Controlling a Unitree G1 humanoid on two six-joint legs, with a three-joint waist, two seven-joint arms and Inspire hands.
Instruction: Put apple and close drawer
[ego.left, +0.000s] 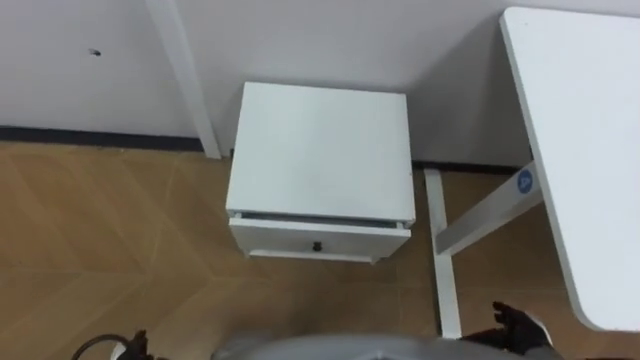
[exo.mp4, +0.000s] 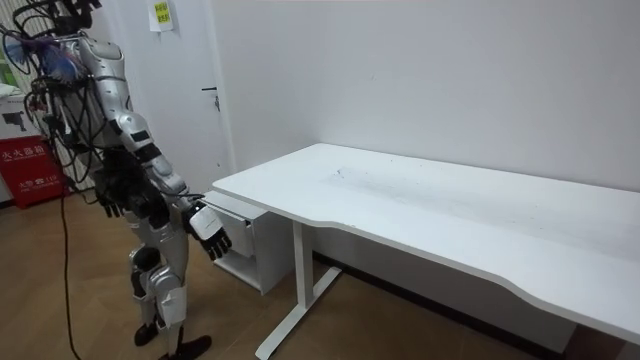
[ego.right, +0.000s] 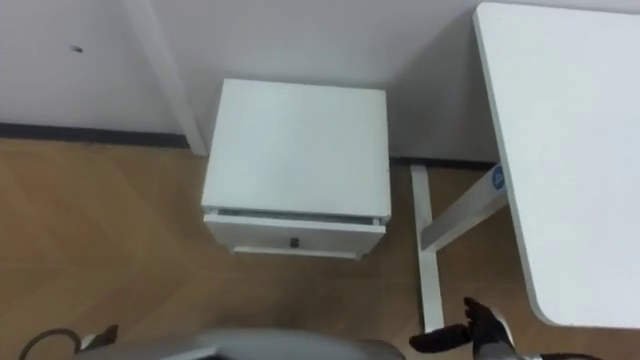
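At centre frame in the eye views I have the white cabinet (ego.left: 320, 150) set against the wall, with its drawer (ego.left: 350, 238) along the lower edge and a small black knob (ego.left: 317, 246) in the middle of the front. A thin dark slit runs between the cabinet top and the drawer front, so the drawer stands slightly ajar; through that slit I cannot tell whether the apple is inside. Down the right side of the frame runs the white worktop (ego.left: 590, 150), and its white leg (ego.left: 447, 280) stands on the wooden floor (ego.left: 100, 230) just right of the cabinet. At the lower right edge the right robot hand (ego.left: 515, 325) comes in, dark fingers spread loosely and pointing toward frame left, holding nothing, well short of the drawer. In the room view the robot stands upright at the left of the frame, facing the cabinet tucked by the near end of the worktop. The right robot hand is held out low in front of the cabinet. The left robot hand (exo.mp4: 112, 195) hangs at its side near the hip, and it is open.
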